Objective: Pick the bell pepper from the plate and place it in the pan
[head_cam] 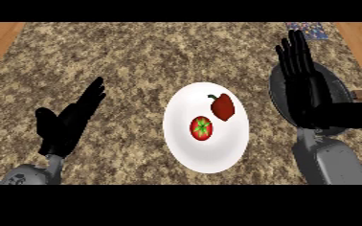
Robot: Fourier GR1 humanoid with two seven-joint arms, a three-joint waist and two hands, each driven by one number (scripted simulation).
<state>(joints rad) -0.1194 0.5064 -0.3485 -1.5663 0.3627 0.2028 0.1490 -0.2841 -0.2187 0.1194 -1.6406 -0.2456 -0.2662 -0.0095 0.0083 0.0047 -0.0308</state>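
Nearest, the left hand (67,119) rests with straight fingers at the tabletop's (127,57) left. On the plate (205,160), beside a tomato (201,128), the bell pepper (223,107) lies stem up-left. The right hand (302,84), fingers spread flat over the pan (342,93), stands nearer the pepper, just to its right.

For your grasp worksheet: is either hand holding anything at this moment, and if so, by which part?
Nothing is held. The left hand and right hand are both open with straight fingers; the bell pepper lies untouched on the plate.
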